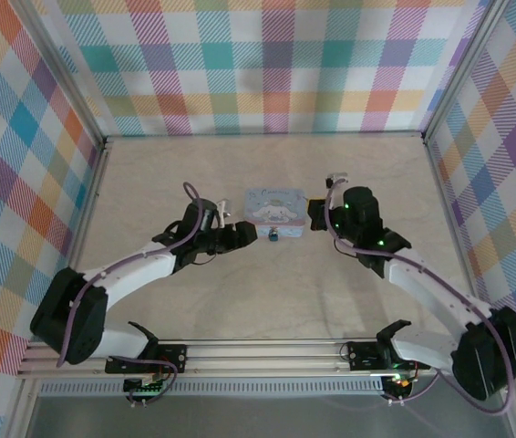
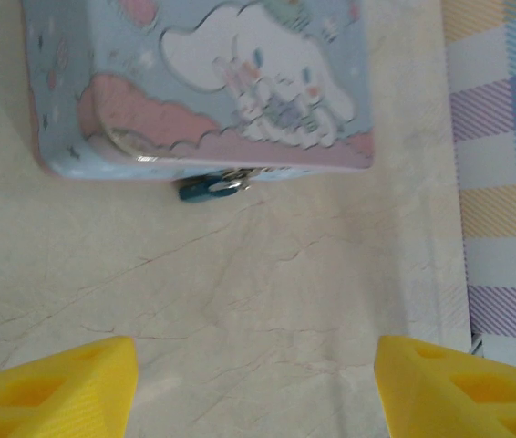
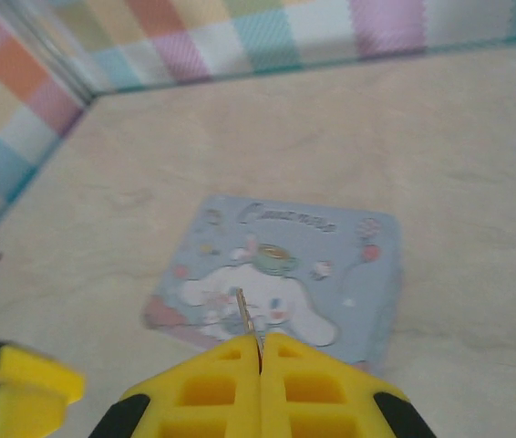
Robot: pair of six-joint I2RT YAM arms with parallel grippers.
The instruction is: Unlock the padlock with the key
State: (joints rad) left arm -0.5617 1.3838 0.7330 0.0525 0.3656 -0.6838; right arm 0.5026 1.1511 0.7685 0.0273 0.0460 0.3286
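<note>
Two arms are leaning in toward the middle of the table (image 1: 194,310) in the overhead view, one from the lower left and one from the lower right. A pastel blue-pink tin (image 1: 273,204) is lying flat between their tips, just above the centre of the frame. The padlock (image 2: 205,188), a small bluish body with silvery metal parts, is sitting on the table against the tin's near edge. In the left wrist view it is showing just under the tin's pink border, above and left of centre, and whether it is hooked to the tin or only touching it is too small to tell. The left gripper (image 2: 256,365) is hanging with its jaws spread wide and nothing between them. Its yellow fingers (image 2: 67,392) are occupying the two bottom corners of that view, well below the padlock, with bare table in the gap. The right gripper (image 3: 260,349) is pressing its yellow fingers tightly together at the bottom centre of its wrist view and is pinching the key (image 3: 242,313). The thin dark blade is sticking up out of the seam and is overlapping the white cartoon figure on the tin's lid. Plaid walls (image 1: 267,64) are enclosing the table on three sides.
</note>
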